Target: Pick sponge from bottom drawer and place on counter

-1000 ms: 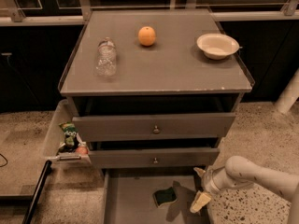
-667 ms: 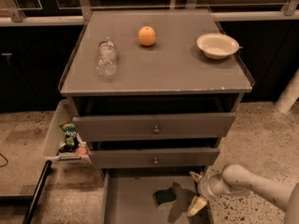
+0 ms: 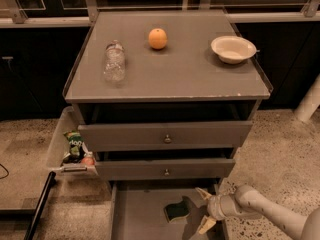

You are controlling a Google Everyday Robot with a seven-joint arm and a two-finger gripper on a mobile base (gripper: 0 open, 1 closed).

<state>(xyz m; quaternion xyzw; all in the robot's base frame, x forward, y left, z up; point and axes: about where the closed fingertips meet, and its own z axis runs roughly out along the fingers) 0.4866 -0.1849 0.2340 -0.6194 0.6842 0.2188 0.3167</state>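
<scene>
Hovering low over the right side of the bottom drawer (image 3: 135, 215), the gripper (image 3: 202, 210) holds its jaws spread apart, opening toward the sponge (image 3: 176, 211). The sponge lies flat on the drawer floor just beside them, on the side away from the arm, apparently untouched, its longer side seemingly pointing into the gap. The worktop (image 3: 175, 79) is well above.

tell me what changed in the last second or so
The gripper has dropped lower and edged left over the bottom drawer, closer to the sponge. Its fingers are open and nothing has been grasped. The sponge has stayed in place, as have the bottle, orange and bowl on the counter.
</scene>
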